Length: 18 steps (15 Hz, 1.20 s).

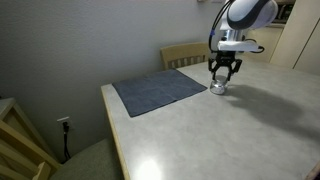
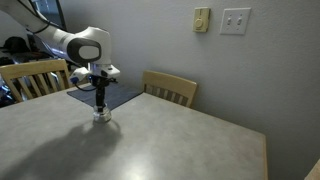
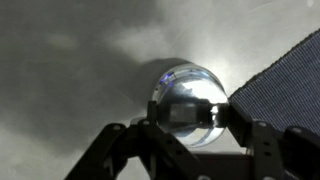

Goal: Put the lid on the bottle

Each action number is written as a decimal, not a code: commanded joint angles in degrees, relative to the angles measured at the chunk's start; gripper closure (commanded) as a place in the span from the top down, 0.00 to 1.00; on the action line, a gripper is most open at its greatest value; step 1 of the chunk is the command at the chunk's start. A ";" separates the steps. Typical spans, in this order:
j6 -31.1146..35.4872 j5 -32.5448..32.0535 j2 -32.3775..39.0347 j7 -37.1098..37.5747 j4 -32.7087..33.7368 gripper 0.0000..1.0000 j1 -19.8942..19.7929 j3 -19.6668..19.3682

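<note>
The bottle (image 3: 188,100) stands on the table (image 1: 200,140) just beside the corner of the grey-blue mat (image 3: 287,85), in the centre right of the wrist view. The gripper (image 3: 188,135) hangs directly over it, fingers apart at about the bottle's width. I cannot tell if they hold something, and cannot make out the lid separately. It seems the placing step is in hand; next calls for lowering straight and releasing gently.
</note>
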 commanded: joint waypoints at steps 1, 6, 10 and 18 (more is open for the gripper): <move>-0.74 1.56 0.69 -1.31 0.42 0.44 -1.40 0.40; -1.77 2.38 1.75 -1.52 1.26 0.44 -2.43 0.39; -3.26 2.21 2.57 -1.08 2.36 0.44 -2.61 0.18; -1.78 0.62 -0.44 3.13 -0.60 1.00 -0.20 -0.78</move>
